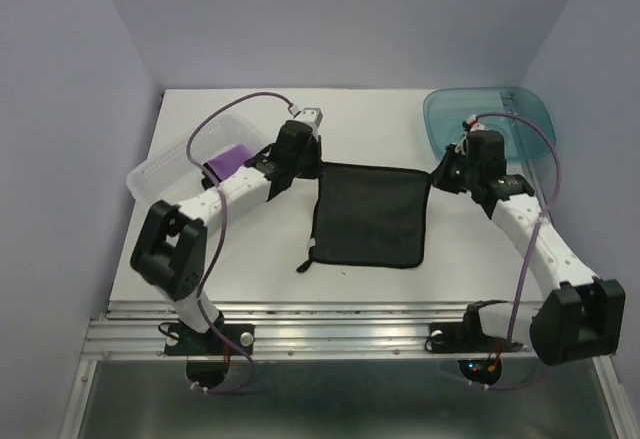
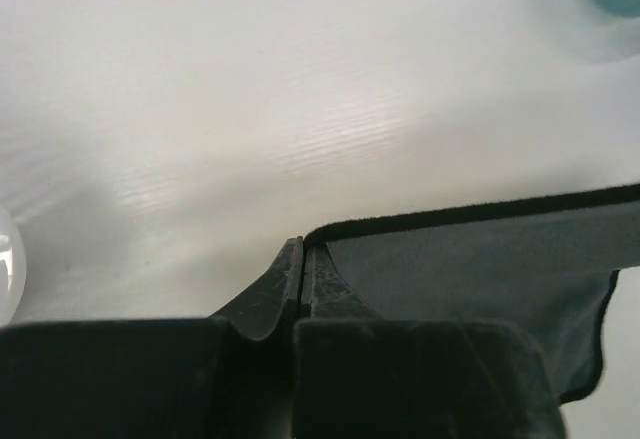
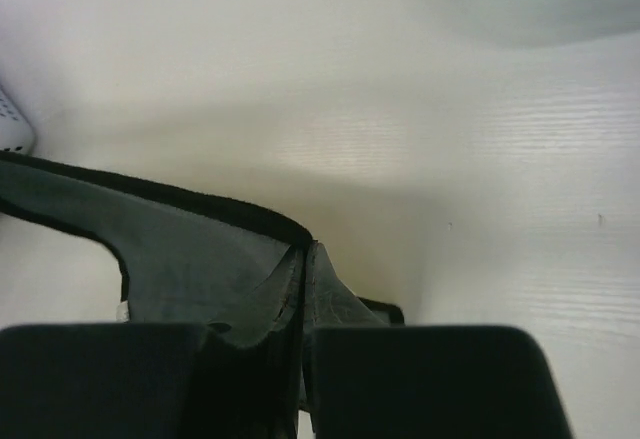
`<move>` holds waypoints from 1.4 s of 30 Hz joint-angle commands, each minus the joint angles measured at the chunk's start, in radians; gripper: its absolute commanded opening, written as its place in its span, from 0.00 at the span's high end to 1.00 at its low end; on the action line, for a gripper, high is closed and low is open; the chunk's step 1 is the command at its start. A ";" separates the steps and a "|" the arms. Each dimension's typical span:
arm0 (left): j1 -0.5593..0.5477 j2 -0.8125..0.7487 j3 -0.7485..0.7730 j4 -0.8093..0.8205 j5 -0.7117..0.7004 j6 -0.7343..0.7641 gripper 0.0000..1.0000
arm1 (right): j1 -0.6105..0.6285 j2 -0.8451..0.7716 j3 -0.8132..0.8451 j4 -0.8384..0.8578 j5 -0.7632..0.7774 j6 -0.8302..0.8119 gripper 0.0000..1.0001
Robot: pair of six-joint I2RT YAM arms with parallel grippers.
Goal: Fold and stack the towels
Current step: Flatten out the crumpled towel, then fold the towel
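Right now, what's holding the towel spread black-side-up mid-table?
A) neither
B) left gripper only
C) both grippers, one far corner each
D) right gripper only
C: in the wrist views the left gripper and the right gripper are each shut on a black-edged corner of the towel. The top view shows both arms at its far corners.

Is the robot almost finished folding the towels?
Not yet. A purple towel lies in the clear tray, maybe done. The left gripper and right gripper each pinch a far corner of the dark towel, its far edge held up off the table. Folding it and stacking it are left.
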 commanded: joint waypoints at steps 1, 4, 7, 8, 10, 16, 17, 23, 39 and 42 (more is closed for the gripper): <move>0.053 0.188 0.182 0.052 0.049 0.071 1.00 | 0.005 0.136 0.047 0.176 0.087 -0.011 0.99; 0.083 0.320 0.334 -0.015 0.066 0.105 1.00 | 0.000 0.251 0.116 0.190 0.120 -0.048 0.99; 0.107 0.362 0.399 -0.037 0.071 0.129 1.00 | -0.004 0.328 0.162 0.192 0.130 -0.062 0.99; 0.108 0.362 0.402 -0.035 0.078 0.143 1.00 | -0.006 0.340 0.166 0.195 0.130 -0.063 0.99; 0.108 0.354 0.390 -0.032 0.120 0.177 1.00 | -0.006 0.352 0.160 0.209 0.132 -0.060 0.99; 0.091 0.295 0.274 0.002 0.238 0.202 1.00 | -0.009 0.308 0.077 0.219 0.132 -0.040 0.99; 0.091 0.284 0.252 0.026 0.238 0.196 1.00 | -0.009 0.300 0.068 0.219 0.124 -0.039 0.99; 0.091 0.210 0.102 0.066 0.218 0.153 1.00 | -0.007 0.233 -0.029 0.195 0.052 -0.016 0.99; 0.050 0.006 -0.210 0.175 0.235 0.131 1.00 | -0.007 0.021 -0.267 0.152 -0.123 0.007 0.99; 0.050 0.003 -0.186 0.152 0.192 0.148 1.00 | -0.009 0.000 -0.301 0.155 -0.139 0.015 0.99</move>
